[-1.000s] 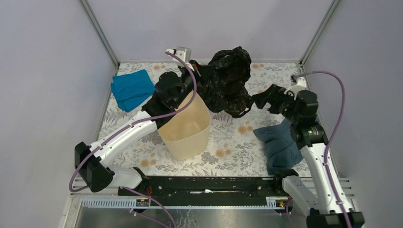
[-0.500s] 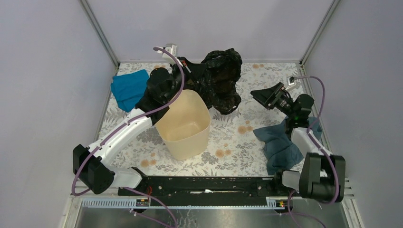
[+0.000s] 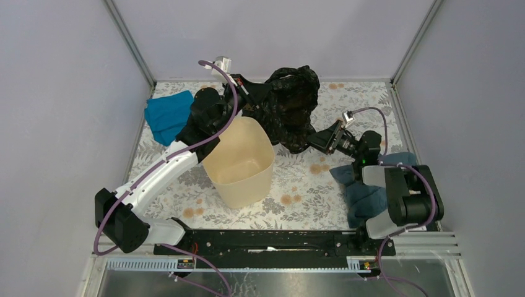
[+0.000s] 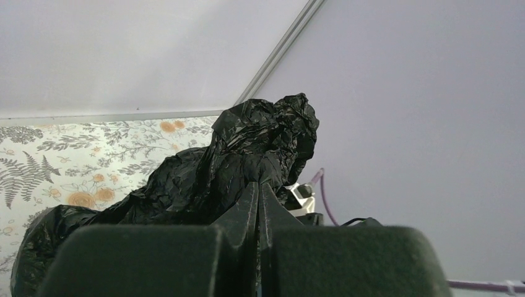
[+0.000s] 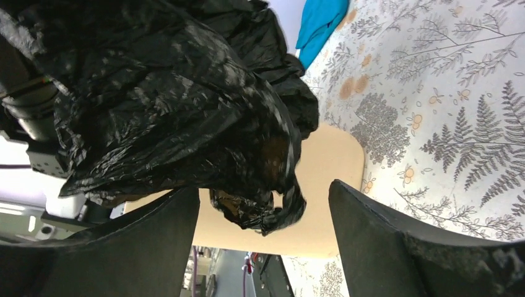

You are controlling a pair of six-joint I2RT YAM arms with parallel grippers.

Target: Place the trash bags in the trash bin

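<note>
The glossy black trash bag (image 3: 290, 106) hangs bunched over the far right rim of the beige trash bin (image 3: 240, 166). My left gripper (image 3: 249, 94) is shut on the bag's upper left part and holds it above the bin's rim. In the left wrist view the jaws (image 4: 259, 184) are pressed together on the black plastic (image 4: 247, 148). My right gripper (image 3: 317, 141) is open at the bag's lower right end. In the right wrist view the bag's hanging tip (image 5: 260, 210) lies between the spread fingers (image 5: 396, 241), untouched, with the bin (image 5: 325, 179) behind.
A bright blue cloth (image 3: 167, 115) lies at the back left, also in the right wrist view (image 5: 319, 21). A dark blue-grey cloth (image 3: 365, 185) lies at the right under my right arm. Grey walls enclose the floral tabletop (image 3: 309, 185).
My left gripper carried the bag a little left, then held still. My right arm folded down and swung left, bringing its open gripper to the bag's lower end.
</note>
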